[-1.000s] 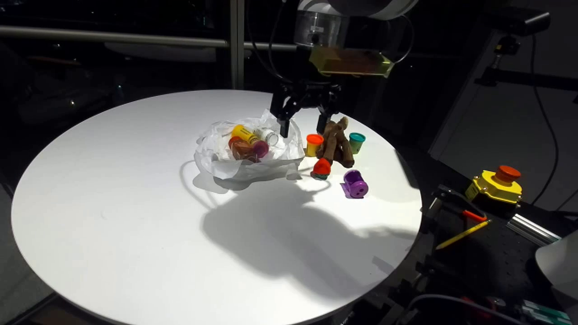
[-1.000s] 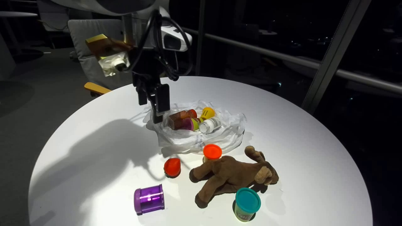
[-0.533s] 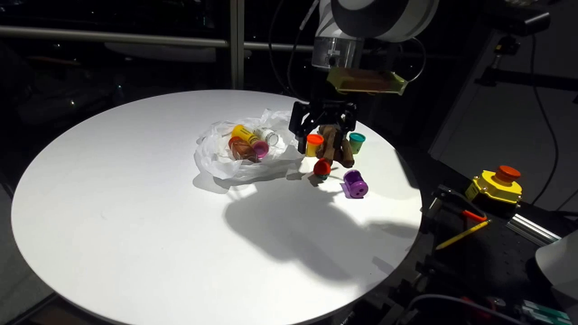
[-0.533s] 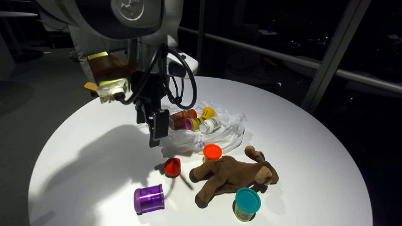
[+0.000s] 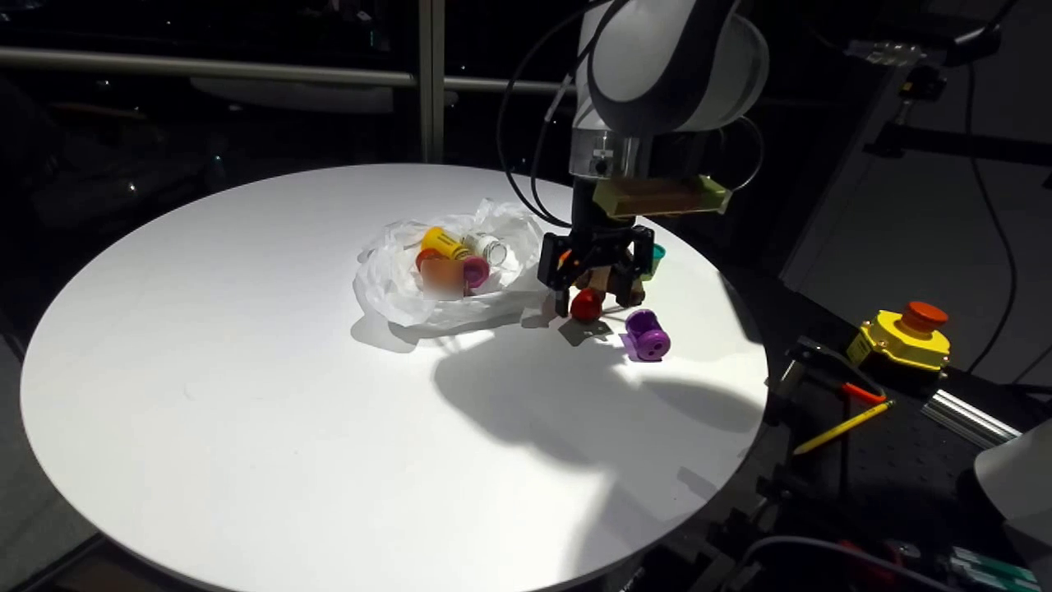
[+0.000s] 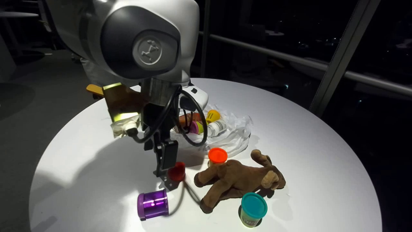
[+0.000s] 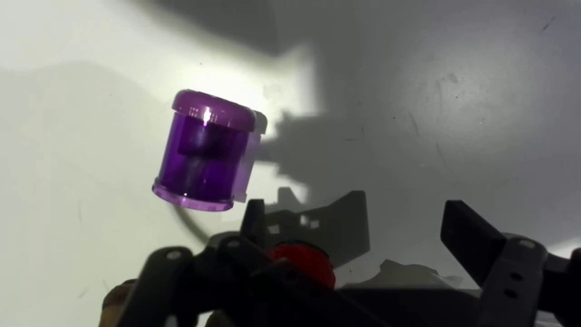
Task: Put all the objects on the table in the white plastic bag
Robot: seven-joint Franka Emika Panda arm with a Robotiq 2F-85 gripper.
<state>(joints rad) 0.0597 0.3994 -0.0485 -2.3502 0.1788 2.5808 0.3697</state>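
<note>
My gripper (image 5: 600, 299) is open and empty, low over the table by the red strawberry-like toy (image 5: 586, 306). In the wrist view the toy (image 7: 308, 265) lies between the spread fingers (image 7: 356, 222), nearer the left one and partly hidden by it. The purple clear container (image 7: 202, 152) lies on its side close by. A brown plush animal (image 6: 241, 178), an orange-lidded tub (image 6: 218, 156) and a teal-lidded tub (image 6: 254, 207) are on the table. The open white plastic bag (image 5: 390, 284) holds a yellow tub (image 5: 444, 242), a white bottle (image 5: 486, 248), a pink-lidded tub (image 5: 475, 271) and an amber bottle (image 5: 442, 281).
All this stands on a round white table (image 5: 246, 427). The plush and the orange-lidded tub stand right behind the toy, partly hidden by my gripper in an exterior view. A dark side bench with a yellow and red button box (image 5: 904, 337) is beside the table.
My gripper has come down and away from beside the bag's edge to the red toy, staying open. The objects on the table and in the bag have not visibly moved.
</note>
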